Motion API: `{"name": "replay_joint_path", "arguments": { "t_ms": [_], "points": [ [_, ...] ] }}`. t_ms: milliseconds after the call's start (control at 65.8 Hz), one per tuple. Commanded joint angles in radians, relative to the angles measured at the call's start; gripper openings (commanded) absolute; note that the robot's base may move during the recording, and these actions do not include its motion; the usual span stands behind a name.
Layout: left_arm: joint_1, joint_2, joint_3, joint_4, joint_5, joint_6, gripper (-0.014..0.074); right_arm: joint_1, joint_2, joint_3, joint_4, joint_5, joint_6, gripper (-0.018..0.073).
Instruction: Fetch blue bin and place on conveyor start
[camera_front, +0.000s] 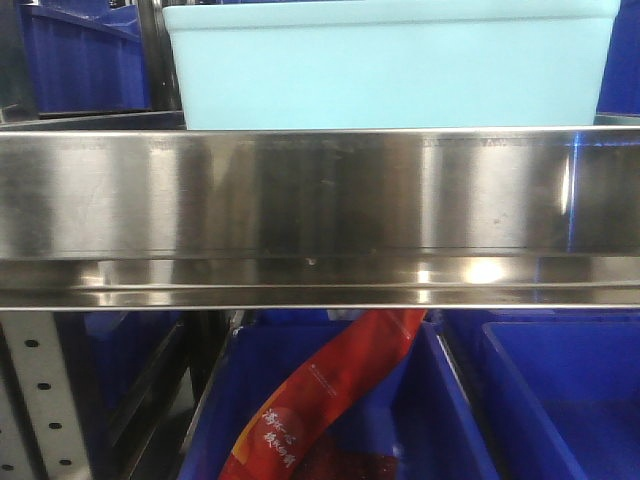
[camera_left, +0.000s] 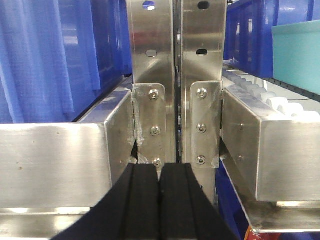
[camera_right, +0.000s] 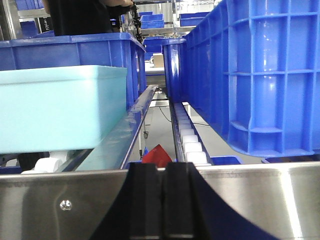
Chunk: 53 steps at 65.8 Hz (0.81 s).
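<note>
The blue bin, a pale aqua tub, sits on the upper shelf behind a shiny steel rail. It shows at the right edge of the left wrist view and at the left of the right wrist view, resting on white rollers. My left gripper is shut and empty, facing the steel upright posts left of the bin. My right gripper is shut and empty, in front of the rail, to the right of the bin. The conveyor start is out of view.
Dark royal-blue crates flank the bin: one at the far left, one large at the right. Below the rail, blue crates hold a red packet. Steel uprights and roller tracks stand close ahead.
</note>
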Motion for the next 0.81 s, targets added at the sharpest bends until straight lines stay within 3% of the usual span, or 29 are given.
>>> {"name": "replay_joint_path", "arguments": {
  "t_ms": [0, 426, 790],
  "points": [
    [-0.001, -0.003, -0.004, 0.006, -0.013, 0.0, -0.0111, 0.001, -0.004, -0.001, 0.001, -0.023, -0.006, -0.0153],
    [-0.001, -0.003, -0.004, 0.006, -0.023, 0.0, -0.0111, 0.001, -0.004, -0.001, 0.001, -0.023, -0.006, -0.0153],
    [-0.001, -0.003, -0.004, 0.006, -0.216, 0.0, -0.0111, 0.001, -0.004, -0.001, 0.001, -0.032, -0.006, -0.0153]
  ]
}}
